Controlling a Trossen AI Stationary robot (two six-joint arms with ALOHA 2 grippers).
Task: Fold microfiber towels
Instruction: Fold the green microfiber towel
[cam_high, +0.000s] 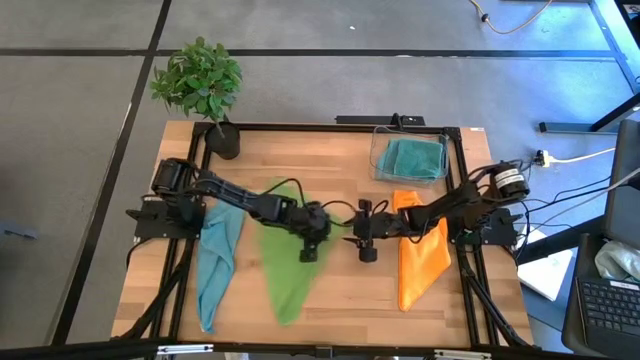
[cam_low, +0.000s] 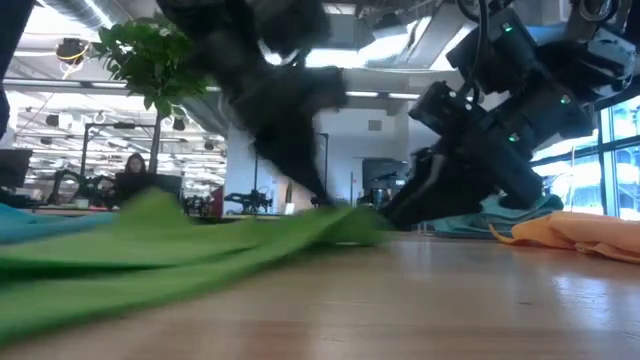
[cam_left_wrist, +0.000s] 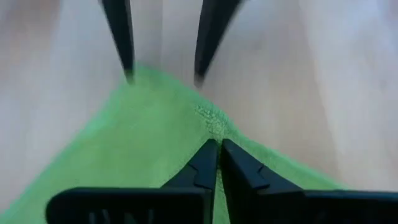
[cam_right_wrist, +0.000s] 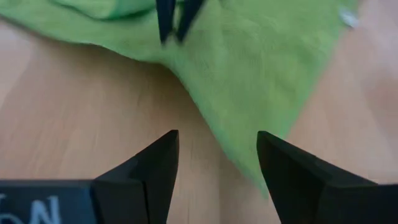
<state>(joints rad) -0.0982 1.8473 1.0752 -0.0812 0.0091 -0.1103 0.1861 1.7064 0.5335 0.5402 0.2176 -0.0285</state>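
Here, nearest the front edge of the table (cam_high: 330, 310), we see the narrow ends of three cloths lying flat: a light blue towel (cam_high: 215, 260) on the left side, the lime green towel (cam_high: 285, 265) in the middle and the orange towel (cam_high: 420, 255) on the right, each spread in a long tapering shape and apart from its neighbours. Farther in, at mid-table, our two arms meet over the green cloth's right corner. The left gripper (cam_left_wrist: 217, 146) has its fingers pressed together on that corner, with a small pucker of green fabric just ahead of the tips; in the low view the green towel (cam_low: 200, 250) rises to a raised edge right under the dark arms. The right gripper (cam_right_wrist: 217, 140) sits just beside it, fingers spread wide with nothing between them, pointing at the green corner from over bare wood; from above it shows at (cam_high: 366, 243), close to the left gripper (cam_high: 312, 245). Beyond the arms, toward the far right corner, a clear plastic bin (cam_high: 378, 160) holds the teal towel (cam_high: 412, 157), bunched inside it. At the far left corner stands a potted plant (cam_high: 200, 85) in a dark pot
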